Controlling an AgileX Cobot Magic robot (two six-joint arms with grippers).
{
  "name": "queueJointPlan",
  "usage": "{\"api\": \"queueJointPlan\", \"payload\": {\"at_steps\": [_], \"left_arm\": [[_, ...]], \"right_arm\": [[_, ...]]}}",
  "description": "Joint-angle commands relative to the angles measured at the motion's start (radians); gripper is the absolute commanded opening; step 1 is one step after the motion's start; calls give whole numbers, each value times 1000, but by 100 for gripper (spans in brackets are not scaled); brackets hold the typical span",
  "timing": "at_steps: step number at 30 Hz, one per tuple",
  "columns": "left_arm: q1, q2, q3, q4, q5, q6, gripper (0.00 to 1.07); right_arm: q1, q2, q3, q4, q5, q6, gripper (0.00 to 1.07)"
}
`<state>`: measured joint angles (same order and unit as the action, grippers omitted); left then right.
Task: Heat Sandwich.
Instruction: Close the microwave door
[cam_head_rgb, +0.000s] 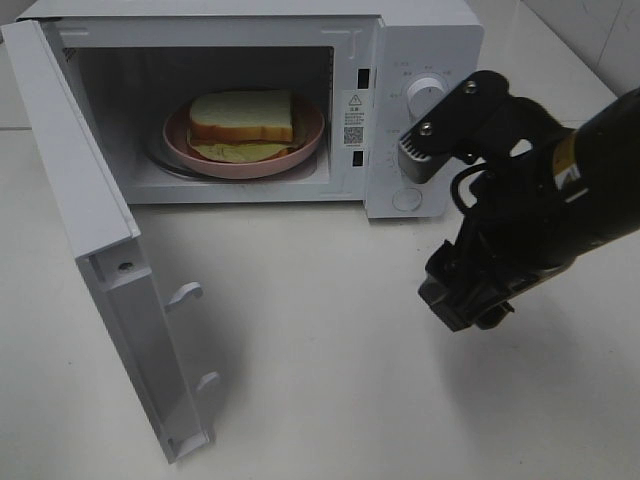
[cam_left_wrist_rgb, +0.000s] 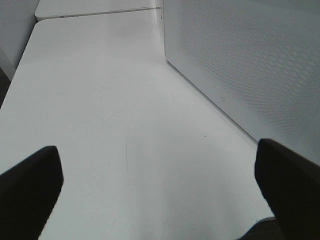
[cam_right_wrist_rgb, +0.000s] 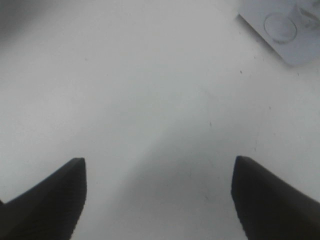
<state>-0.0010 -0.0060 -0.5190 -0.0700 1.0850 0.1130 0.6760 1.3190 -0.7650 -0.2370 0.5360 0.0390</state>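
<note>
I see the sandwich (cam_head_rgb: 242, 118) lying flat on the pink plate (cam_head_rgb: 312, 142) inside the microwave (cam_head_rgb: 425, 40), upper left of the high view. Its longer side runs left to right along the opening, filling edge facing out. The door (cam_head_rgb: 90, 230) is swung wide at the left, leaving the opening clear. My right hand (cam_head_rgb: 465, 300) hangs at the right over the tabletop (cam_head_rgb: 320, 350), jaws wide apart, gripping nothing. My left hand (cam_left_wrist_rgb: 157, 160) is spread fully beside the microwave's perforated wall (cam_left_wrist_rgb: 250, 65), also empty.
</note>
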Motion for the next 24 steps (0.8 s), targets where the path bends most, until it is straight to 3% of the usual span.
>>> {"api": "queueJointPlan", "payload": {"at_steps": [1, 11, 24], "left_arm": [[2, -15, 0, 3, -14, 0, 100], [2, -15, 0, 3, -14, 0, 100], [2, -15, 0, 3, -14, 0, 100]], "right_arm": [[1, -69, 5, 2, 97, 76, 76], [1, -321, 5, 2, 332, 109, 76], [1, -510, 5, 47, 528, 109, 76]]}}
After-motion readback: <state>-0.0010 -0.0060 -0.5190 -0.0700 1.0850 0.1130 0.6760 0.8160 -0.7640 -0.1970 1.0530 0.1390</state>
